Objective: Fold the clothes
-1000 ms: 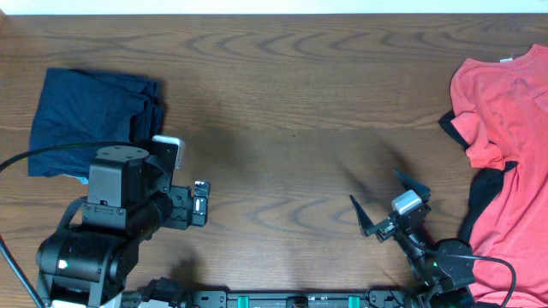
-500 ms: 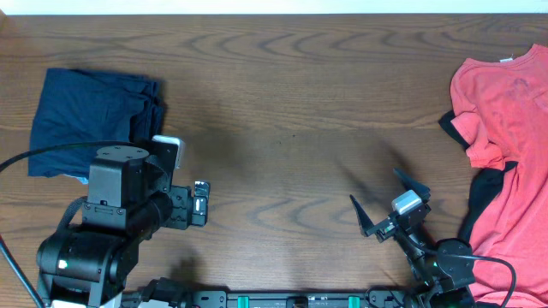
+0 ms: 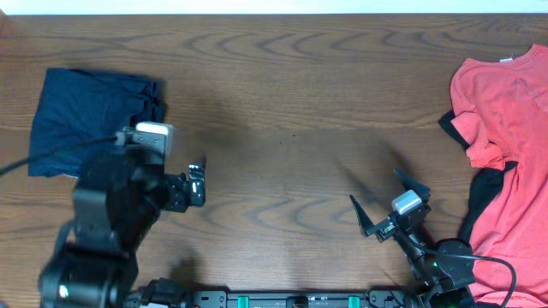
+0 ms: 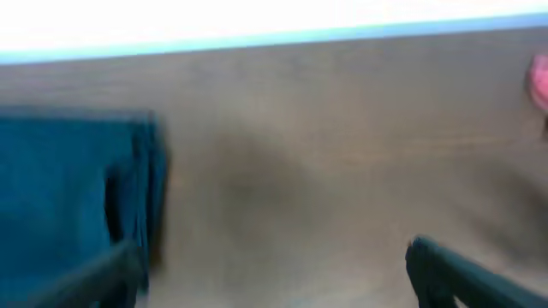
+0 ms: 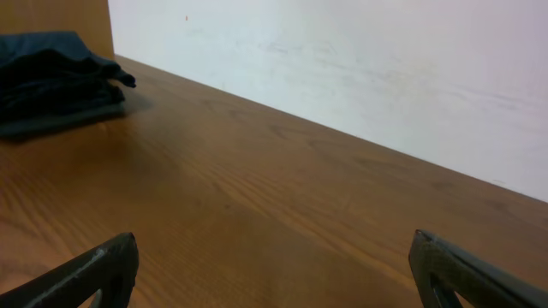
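The navy shorts point(image 3: 90, 120) lie folded at the table's far left; they also show in the left wrist view point(image 4: 68, 197) and the right wrist view point(image 5: 51, 77). The coral-red T-shirt point(image 3: 505, 111) lies crumpled at the right edge over a black garment point(image 3: 484, 192). My left gripper point(image 4: 272, 252) is open and empty, just right of the shorts' right edge; in the overhead view the left arm point(image 3: 120, 197) hides its fingers. My right gripper point(image 3: 375, 188) is open and empty over bare wood, left of the T-shirt; it also shows in its own view point(image 5: 274, 244).
The wooden table point(image 3: 291, 103) ends at a white wall point(image 5: 342, 68) on the far side. The arm bases stand at the near edge.
My left arm has moved toward the far side, closer to the shorts; its wrist view is blurred by motion. The right arm and the garments have not moved.
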Action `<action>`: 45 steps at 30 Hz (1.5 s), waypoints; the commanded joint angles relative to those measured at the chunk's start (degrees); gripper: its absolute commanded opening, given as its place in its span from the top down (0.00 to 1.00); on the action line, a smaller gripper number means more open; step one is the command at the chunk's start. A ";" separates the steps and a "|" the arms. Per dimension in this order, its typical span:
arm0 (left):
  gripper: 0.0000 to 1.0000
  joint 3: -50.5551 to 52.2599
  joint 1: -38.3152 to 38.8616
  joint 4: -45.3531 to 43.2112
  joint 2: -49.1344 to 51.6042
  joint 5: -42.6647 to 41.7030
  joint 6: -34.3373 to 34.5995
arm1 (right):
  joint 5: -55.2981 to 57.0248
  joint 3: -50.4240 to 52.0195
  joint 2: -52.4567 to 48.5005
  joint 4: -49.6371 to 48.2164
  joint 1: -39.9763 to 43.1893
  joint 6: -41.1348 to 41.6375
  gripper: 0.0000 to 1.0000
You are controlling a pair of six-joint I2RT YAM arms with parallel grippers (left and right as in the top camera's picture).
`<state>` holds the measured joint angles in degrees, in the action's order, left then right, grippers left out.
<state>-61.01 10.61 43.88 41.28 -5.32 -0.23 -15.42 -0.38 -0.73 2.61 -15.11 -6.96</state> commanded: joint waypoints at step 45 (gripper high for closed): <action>0.02 60.78 -6.69 -40.52 -41.16 -1.07 1.40 | 0.42 0.07 0.09 0.24 0.48 -0.39 0.01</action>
<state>-2.26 4.16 3.55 0.62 -6.00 0.25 -15.40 -0.38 -0.73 2.59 -15.11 -6.98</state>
